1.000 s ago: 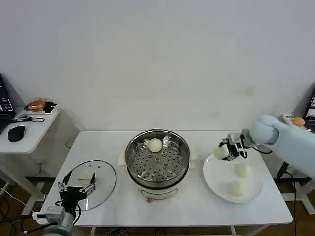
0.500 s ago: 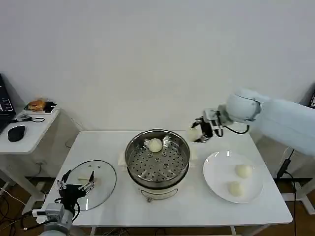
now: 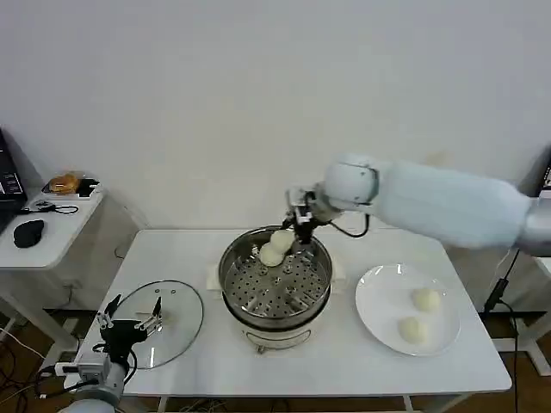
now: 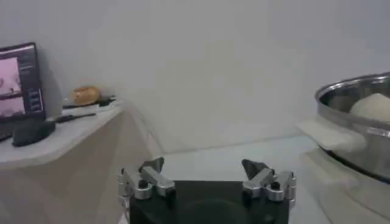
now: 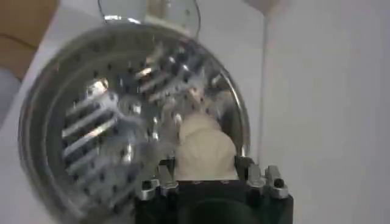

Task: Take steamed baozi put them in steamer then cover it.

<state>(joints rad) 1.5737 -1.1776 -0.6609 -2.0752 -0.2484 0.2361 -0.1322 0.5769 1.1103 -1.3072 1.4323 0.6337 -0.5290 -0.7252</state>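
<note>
the white table (image 3: 344,370) carries all the work items. the steamer (image 3: 275,280) stands at the table's centre on its white base, uncovered, its perforated tray visible. to its right lies a white plate (image 3: 379,314) with two baozi on it: one (image 3: 425,298) nearer the wall, one (image 3: 412,329) nearer the front edge. to the steamer's left the glass cover (image 3: 176,314) lies flat on the table, close to the pot.

the right arm reaches across from the right side, above the back rim of the steamer. the right gripper (image 3: 293,234) is closed around a baozi (image 3: 282,240); in the right wrist view that bun (image 5: 204,153) sits squeezed between the two fingers (image 5: 159,178), directly over the tray (image 5: 116,128). another baozi (image 3: 271,255) rests on the tray at the back of the pot, just beside the held one; whether the two touch cannot be determined.

the left gripper (image 3: 131,328) hangs at the front left corner, beside the cover's near edge, its fingers (image 4: 146,180) spread wide apart and holding nothing.
</note>
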